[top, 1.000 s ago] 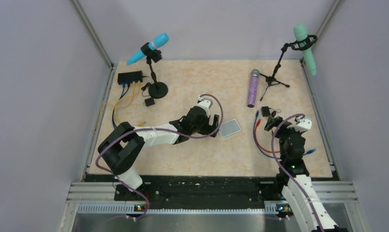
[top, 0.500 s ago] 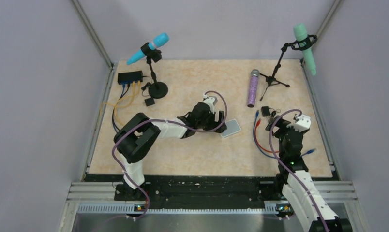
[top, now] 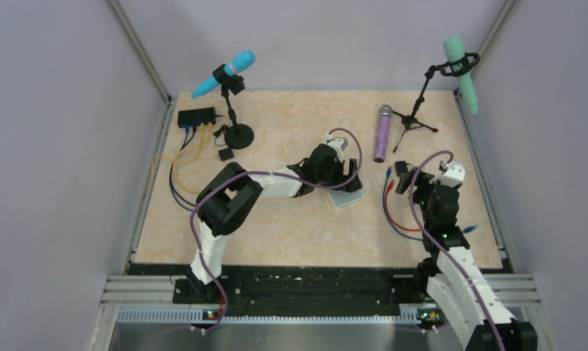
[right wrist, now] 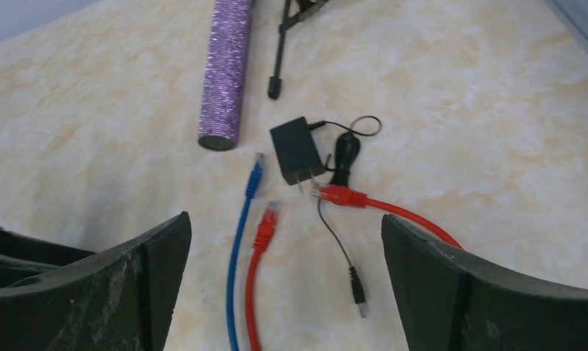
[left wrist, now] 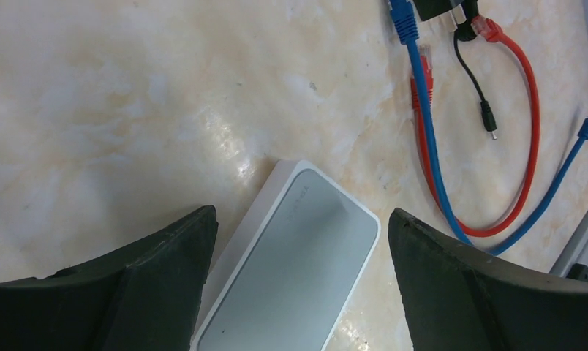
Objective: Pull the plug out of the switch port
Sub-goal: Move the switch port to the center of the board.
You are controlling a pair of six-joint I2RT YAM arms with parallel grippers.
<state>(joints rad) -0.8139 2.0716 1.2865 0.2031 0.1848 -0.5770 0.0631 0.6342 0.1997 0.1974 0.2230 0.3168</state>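
The pale marbled counter (left wrist: 115, 95) is gleaming glossy. The pale grey rounded flat pad (left wrist: 298, 263) is looking smooth, satin plastic. The purple glitter-coated cylinder (right wrist: 226, 66) is sparkling, rough-grained. The small flat black switch box (top: 196, 116) is appearing matt, perhaps plastic.

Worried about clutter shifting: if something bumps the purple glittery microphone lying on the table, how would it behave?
The purple microphone is a cylinder on its side, so a sideways nudge would probably roll it. It looks rigid; its glitter surface likely resists slipping.
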